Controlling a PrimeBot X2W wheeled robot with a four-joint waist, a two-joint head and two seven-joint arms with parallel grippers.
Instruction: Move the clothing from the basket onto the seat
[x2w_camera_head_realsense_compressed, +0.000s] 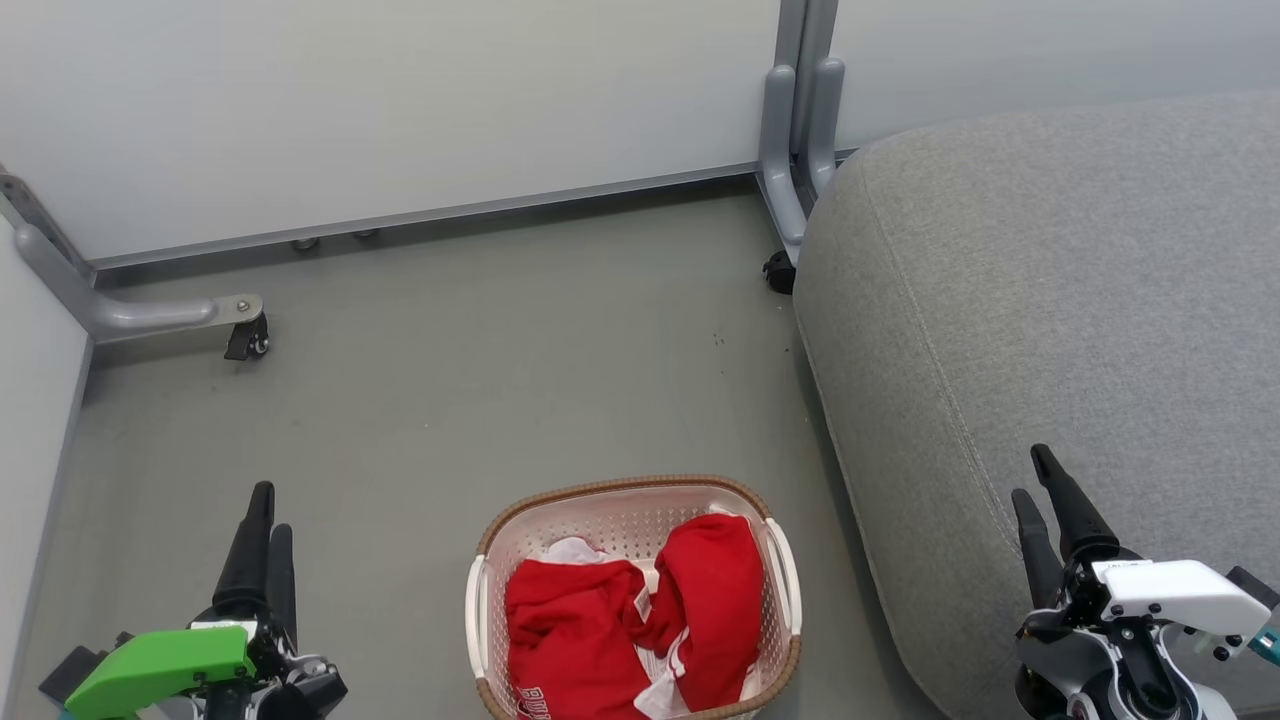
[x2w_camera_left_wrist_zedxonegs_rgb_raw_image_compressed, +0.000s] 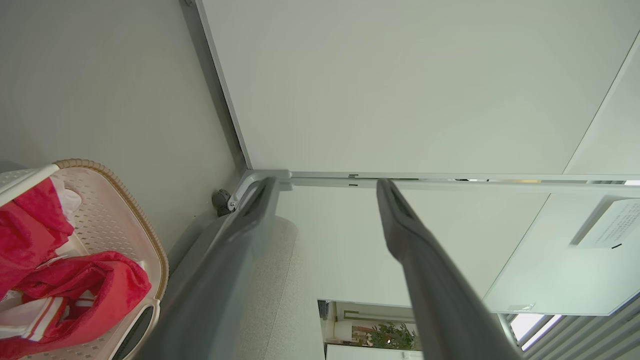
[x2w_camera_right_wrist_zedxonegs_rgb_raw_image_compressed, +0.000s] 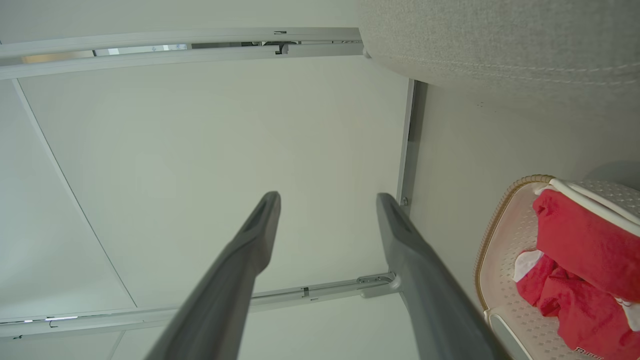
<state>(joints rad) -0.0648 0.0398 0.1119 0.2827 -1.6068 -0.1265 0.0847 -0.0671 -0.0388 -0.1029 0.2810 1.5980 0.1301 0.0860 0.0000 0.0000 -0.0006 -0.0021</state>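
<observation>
Both gaping empty, our left gripper (x2w_camera_head_realsense_compressed: 272, 510) and right gripper (x2w_camera_head_realsense_compressed: 1030, 472) flanked the clothing (x2w_camera_head_realsense_compressed: 630, 620), which lay in the basket (x2w_camera_head_realsense_compressed: 620, 487) at bottom centre about midway between them, the seat (x2w_camera_head_realsense_compressed: 1050, 280) at right.

A small white perforated plastic basket with a brown woven-look rim (x2w_camera_head_realsense_compressed: 620, 487) stands on the grey floor (x2w_camera_head_realsense_compressed: 500, 380), close to the robot and midway across the head view. In it lie two red fabric garments with white trim (x2w_camera_head_realsense_compressed: 600, 620), bunched side by side and touching. Just right of the basket, apart from it, is the large grey upholstered seat (x2w_camera_head_realsense_compressed: 1050, 300), which runs back to the pale partition panels (x2w_camera_head_realsense_compressed: 400, 100) behind. A black caster (x2w_camera_head_realsense_compressed: 778, 272) sits by the seat's far left corner. The left hand (x2w_camera_head_realsense_compressed: 272, 508) is left of the basket, well apart; the right hand (x2w_camera_head_realsense_compressed: 1030, 472) is right of it, against the seat's near part.
</observation>
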